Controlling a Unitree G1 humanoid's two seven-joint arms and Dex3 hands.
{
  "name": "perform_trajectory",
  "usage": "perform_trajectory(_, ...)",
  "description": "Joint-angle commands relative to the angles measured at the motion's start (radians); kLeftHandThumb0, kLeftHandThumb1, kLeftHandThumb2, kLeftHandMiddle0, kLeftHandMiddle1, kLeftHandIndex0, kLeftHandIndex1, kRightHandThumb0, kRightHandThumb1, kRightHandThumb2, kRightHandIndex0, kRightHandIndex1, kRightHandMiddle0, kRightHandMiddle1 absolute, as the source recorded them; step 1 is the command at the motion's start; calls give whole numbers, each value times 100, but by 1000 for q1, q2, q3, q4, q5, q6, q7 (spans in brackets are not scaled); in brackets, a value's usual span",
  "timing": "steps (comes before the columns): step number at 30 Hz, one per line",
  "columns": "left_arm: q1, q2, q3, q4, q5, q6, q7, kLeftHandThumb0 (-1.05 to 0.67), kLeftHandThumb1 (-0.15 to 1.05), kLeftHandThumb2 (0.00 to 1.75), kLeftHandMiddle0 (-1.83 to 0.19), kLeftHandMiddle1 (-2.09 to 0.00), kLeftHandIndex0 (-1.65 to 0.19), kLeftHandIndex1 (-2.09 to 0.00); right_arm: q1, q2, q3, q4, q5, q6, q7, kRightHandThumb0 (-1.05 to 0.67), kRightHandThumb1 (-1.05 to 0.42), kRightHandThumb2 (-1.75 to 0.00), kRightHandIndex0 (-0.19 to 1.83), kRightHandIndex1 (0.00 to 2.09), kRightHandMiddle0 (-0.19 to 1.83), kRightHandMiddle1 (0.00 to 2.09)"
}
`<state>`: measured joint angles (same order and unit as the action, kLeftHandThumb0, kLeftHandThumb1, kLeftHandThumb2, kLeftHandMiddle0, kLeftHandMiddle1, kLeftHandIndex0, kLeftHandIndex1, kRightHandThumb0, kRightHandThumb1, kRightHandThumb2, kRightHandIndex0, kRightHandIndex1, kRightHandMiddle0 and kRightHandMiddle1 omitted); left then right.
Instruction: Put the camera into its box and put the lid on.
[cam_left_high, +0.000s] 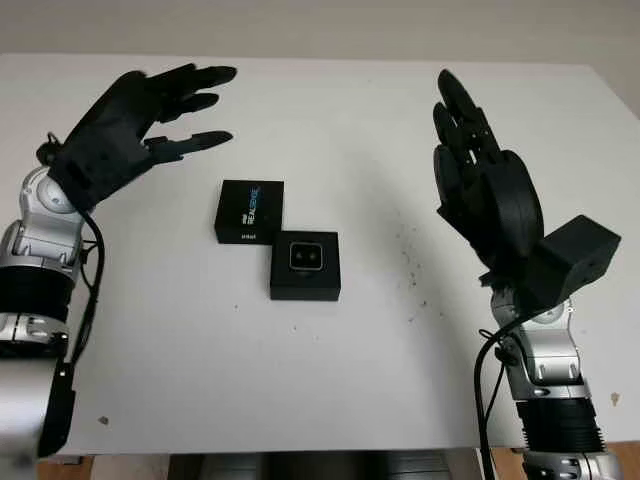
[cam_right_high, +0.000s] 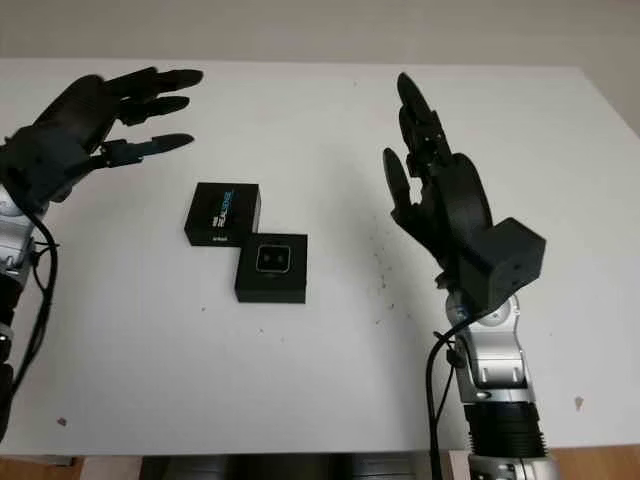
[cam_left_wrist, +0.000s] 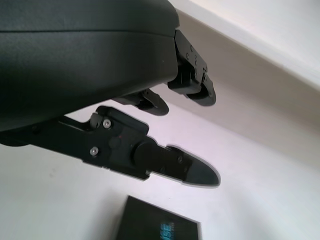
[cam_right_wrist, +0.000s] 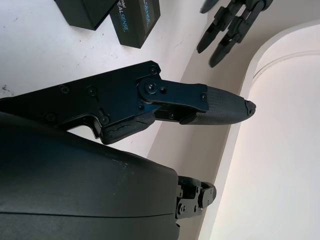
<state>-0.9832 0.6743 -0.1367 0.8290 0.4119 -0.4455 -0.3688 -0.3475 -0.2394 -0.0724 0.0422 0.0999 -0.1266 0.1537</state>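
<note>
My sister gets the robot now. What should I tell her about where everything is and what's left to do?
Left hand: open, raised above the table's far left.
Right hand: open, raised at the right.
Camera: already sitting in its box, mid-table.
Lid: lying on the table, touching the box's far-left corner.
Done: camera is in.
Left: pick up the lid and fit it on the box.

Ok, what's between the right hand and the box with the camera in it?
Only bare white table, with some dark specks on it, as the left eye view shows. The right hand, open, is raised beside the box; nothing stands in the way.
</note>
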Motion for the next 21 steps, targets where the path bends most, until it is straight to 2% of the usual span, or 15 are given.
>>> perform_trajectory(1,-61,23,-51,42,39,-12,-47,-71,92,4,-21,-1,-12,-9,-12,5,-12,-11,7,8,1,-76,-105,-53,-4,6,-17,43)
perform_trajectory(4,-83,24,-105,55,83,24,-117,-76,89,4,2,-1,3,-2,-12,11,-19,-16,16,16,5,-76,-105,-55,-5,6,-19,44)
perform_trajectory(8,-78,33,-148,80,112,-24,-149,-82,86,4,16,-1,16,0,-9,8,-27,-16,17,19,11,-75,-105,-55,-5,6,-19,49)
perform_trajectory(13,-65,45,-171,108,133,-80,-128,-79,84,4,19,0,19,0,-5,15,-30,-11,9,12,-1,-71,-105,-58,-3,6,-19,52)
perform_trajectory(21,-36,65,-160,59,91,-49,-242,-76,83,5,19,0,19,0,-3,32,-30,-13,-10,25,-33,-68,-105,-57,-1,7,-19,56)
